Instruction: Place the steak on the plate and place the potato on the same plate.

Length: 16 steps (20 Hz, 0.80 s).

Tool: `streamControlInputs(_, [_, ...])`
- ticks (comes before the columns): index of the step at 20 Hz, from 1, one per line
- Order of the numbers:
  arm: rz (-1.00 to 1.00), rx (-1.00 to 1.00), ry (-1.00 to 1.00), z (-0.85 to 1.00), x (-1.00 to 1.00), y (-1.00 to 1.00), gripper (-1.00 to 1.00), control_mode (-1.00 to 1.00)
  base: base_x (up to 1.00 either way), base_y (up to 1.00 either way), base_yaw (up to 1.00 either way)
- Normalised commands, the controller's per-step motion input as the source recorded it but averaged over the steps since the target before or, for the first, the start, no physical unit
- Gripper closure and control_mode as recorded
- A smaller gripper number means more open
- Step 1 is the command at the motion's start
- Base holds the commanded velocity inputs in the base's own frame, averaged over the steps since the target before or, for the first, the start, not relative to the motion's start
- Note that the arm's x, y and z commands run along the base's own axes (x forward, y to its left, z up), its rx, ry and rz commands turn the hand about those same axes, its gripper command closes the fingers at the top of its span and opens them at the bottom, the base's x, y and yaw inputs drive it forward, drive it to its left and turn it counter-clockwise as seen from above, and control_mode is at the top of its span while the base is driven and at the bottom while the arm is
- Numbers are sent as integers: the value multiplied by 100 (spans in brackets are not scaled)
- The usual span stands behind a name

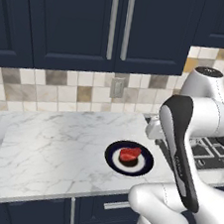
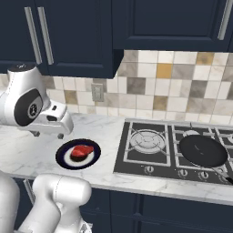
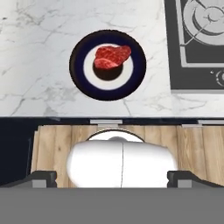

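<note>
So we're roughly halfway, by our reckoning. The steak (image 3: 112, 57) is lying on the plate (image 3: 78, 70), a bit toward 12 o'clock of the plate's dark centre in the hand view, so that half looks done. The plate sits on the marble counter (image 1: 44, 145), just at 9 o'clock from the stove (image 2: 168, 145) as the right base view shows it, with a black frying pan (image 2: 202, 151) on a burner further over at 3 o'clock.

The gripper (image 3: 111, 179) hangs well above the counter's front edge, looking straight down, fingers spread as wide as they go and nothing between them.

What's left is the potato. We can't spot it anywhere on the counter or stove, so we'd guess it needs finding first, then grab it and drop it beside the steak.
</note>
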Motion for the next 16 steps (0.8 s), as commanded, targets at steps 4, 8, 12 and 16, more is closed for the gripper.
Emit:
streamControlInputs(4, [0,0,0,0,0,0,-100,100,-84,-60,0])
streamControlInputs(8, [0,0,0,0,0,0,-100,100,-46,-100,0])
streamControlInputs(12, [0,0,0,0,0,0,-100,100,-3,-100,0])
streamControlInputs(16, [0,0,0,0,0,0,-100,100,0,-100,0])
